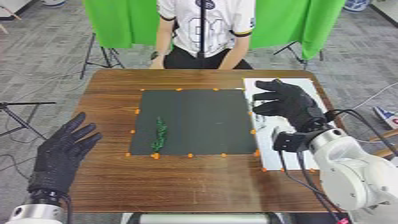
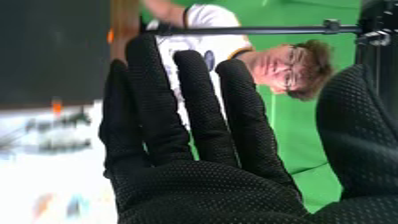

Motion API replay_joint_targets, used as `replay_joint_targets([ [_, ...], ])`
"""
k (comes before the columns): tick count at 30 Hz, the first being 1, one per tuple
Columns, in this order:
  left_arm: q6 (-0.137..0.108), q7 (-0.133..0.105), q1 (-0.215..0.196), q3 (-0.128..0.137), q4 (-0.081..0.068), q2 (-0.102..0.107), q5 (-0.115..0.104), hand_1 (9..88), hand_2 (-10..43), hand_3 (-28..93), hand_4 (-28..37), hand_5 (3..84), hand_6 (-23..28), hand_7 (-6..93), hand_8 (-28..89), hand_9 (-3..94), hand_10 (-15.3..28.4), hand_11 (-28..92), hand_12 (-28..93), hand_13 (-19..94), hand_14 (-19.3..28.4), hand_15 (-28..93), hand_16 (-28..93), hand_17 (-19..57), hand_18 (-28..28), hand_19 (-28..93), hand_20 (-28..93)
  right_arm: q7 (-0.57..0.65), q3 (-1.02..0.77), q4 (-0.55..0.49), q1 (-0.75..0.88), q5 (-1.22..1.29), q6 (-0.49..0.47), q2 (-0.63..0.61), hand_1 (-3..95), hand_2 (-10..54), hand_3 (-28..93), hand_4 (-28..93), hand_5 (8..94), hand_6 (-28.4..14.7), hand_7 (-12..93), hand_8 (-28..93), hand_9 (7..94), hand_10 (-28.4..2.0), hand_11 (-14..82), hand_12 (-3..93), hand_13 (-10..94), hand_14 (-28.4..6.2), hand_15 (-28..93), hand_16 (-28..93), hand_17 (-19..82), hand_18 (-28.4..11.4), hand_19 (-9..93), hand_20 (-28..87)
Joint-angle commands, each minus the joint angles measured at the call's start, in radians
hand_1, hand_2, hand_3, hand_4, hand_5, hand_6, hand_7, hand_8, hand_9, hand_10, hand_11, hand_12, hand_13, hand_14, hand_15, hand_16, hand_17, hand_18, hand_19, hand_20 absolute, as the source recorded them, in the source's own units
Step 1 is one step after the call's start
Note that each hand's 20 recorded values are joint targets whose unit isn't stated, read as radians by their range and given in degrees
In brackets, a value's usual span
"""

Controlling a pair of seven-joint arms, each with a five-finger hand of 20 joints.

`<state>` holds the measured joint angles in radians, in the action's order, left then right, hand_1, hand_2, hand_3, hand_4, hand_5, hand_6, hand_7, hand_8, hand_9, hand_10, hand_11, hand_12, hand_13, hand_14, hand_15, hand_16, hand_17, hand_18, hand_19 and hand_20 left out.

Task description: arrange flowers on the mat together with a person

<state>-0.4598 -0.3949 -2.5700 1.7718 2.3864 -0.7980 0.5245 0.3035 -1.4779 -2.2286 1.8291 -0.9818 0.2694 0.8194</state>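
Observation:
My right hand (image 1: 293, 104) is over the white sheet to the right of the mat, its fingers relaxed and holding nothing. In the right wrist view the same hand (image 2: 200, 187) shows its fingers extended and the thumb apart from them. A green sprig (image 1: 160, 135) lies lengthwise on the left part of the dark mat (image 1: 204, 125). My left hand (image 1: 60, 157) is at the table's left side, open, well apart from the sprig. Blurred green pieces (image 2: 62, 142) lie on the white sheet in the right wrist view, and the hand partly hides that sheet in the head view.
The white sheet (image 1: 277, 159) runs along the right part of the brown table (image 1: 178, 187). Small orange markers (image 1: 155, 156) line the mat's edges. Black cables hang by the right wrist. Green curtains (image 1: 293, 30) and tripods stand beyond the table.

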Motion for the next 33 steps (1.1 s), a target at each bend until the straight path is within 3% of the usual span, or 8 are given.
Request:
replay_joint_targets([
  [1, -0.004, -0.011, -0.031, 0.005, 0.006, -0.010, 0.001, 21.7, 8.9, 75, -25.5, 32.6, 6.5, 10.7, -9, 30.3, 15.6, 21, 11, 20, 21.8, 47, -7, -9.8, 17.2, 38, 15, 0.272, 0.013, -0.067, -0.022, -0.304, 0.044, -0.009, 27.3, 4.0, 69, -22, 53.5, -3.7, 13, -11, 58.7, -19.5, 18.4, 13.7, 54, -21.1, 47, 8, 24, -28.4, 72, 4],
  [4, 0.000, -0.004, -0.032, 0.010, 0.006, -0.018, 0.007, 21.6, 8.8, 75, -25.5, 32.6, 6.5, 10.7, -9, 30.2, 15.6, 21, 11, 20, 21.9, 47, -7, -9.8, 17.3, 38, 15, 0.375, -0.030, -0.096, 0.015, -0.425, 0.017, 0.000, 29.5, 3.0, 68, -22, 54.3, -4.7, 13, -11, 61.4, -20.7, 20.3, 14.3, 59, -21.0, 50, 9, 31, -28.4, 76, 2],
  [7, 0.001, -0.005, -0.034, 0.013, 0.006, -0.020, 0.008, 21.7, 8.8, 75, -25.5, 32.6, 6.5, 10.8, -9, 30.2, 15.6, 21, 11, 20, 21.8, 47, -7, -9.8, 17.2, 38, 15, 0.478, -0.037, -0.120, 0.037, -0.577, 0.003, -0.021, 31.3, 2.0, 67, -20, 54.9, -5.4, 13, -11, 62.8, -21.1, 21.2, 14.6, 62, -20.6, 52, 9, 37, -27.0, 83, -8],
  [9, -0.001, -0.012, -0.040, 0.015, 0.007, -0.014, 0.003, 21.7, 8.8, 75, -25.5, 32.7, 6.5, 10.9, -9, 30.2, 15.6, 21, 11, 20, 21.8, 47, -7, -9.8, 17.3, 38, 15, 0.539, -0.036, -0.131, 0.047, -0.661, -0.013, -0.034, 32.5, 1.0, 66, -20, 55.4, -5.9, 12, -11, 63.8, -21.1, 22.2, 14.9, 64, -19.7, 53, 9, 44, -22.7, 86, -13],
  [14, -0.002, -0.016, -0.044, 0.017, 0.009, -0.015, 0.003, 21.7, 8.8, 75, -25.6, 32.6, 6.5, 10.7, -9, 30.3, 15.6, 21, 11, 20, 21.9, 47, -7, -9.7, 17.2, 38, 14, 0.719, 0.001, -0.143, 0.049, -0.881, -0.073, -0.070, 35.0, -0.8, 64, -19, 56.6, -6.5, 12, -10, 68.2, -21.4, 24.1, 16.3, 68, -18.2, 56, 10, 49, -19.7, 92, -22],
  [21, 0.002, -0.015, -0.044, 0.021, 0.008, -0.020, 0.005, 21.7, 8.8, 75, -25.6, 32.7, 6.5, 10.6, -9, 30.3, 15.6, 21, 11, 20, 21.9, 47, -7, -9.7, 17.2, 38, 15, 0.960, 0.084, -0.101, 0.019, -1.089, -0.198, -0.102, 37.6, -3.0, 62, -17, 58.1, -7.6, 11, -10, 71.2, -21.0, 25.5, 17.0, 71, -17.1, 57, 10, 54, -17.8, 93, -26],
  [32, 0.002, -0.030, -0.042, 0.019, 0.003, -0.006, 0.000, 21.8, 8.8, 75, -25.6, 32.7, 6.5, 10.6, -9, 30.3, 15.6, 21, 11, 20, 21.9, 47, -7, -9.7, 17.2, 38, 14, 1.074, 0.027, -0.060, 0.113, -1.149, -0.266, -0.097, 39.2, -5.1, 62, -17, 58.4, -8.8, 9, -10, 72.0, -21.8, 24.6, 17.1, 72, -16.6, 57, 11, 55, -17.1, 93, -26],
  [33, 0.007, -0.020, -0.037, 0.021, 0.002, -0.011, 0.006, 21.8, 8.8, 75, -25.6, 32.6, 6.5, 10.6, -9, 30.3, 15.6, 21, 11, 20, 21.9, 47, -7, -9.7, 17.2, 38, 15, 1.078, 0.023, -0.058, 0.123, -1.147, -0.270, -0.095, 39.3, -5.3, 62, -17, 58.3, -8.8, 9, -10, 71.8, -21.9, 24.4, 17.0, 72, -16.6, 57, 11, 55, -17.1, 93, -26],
])
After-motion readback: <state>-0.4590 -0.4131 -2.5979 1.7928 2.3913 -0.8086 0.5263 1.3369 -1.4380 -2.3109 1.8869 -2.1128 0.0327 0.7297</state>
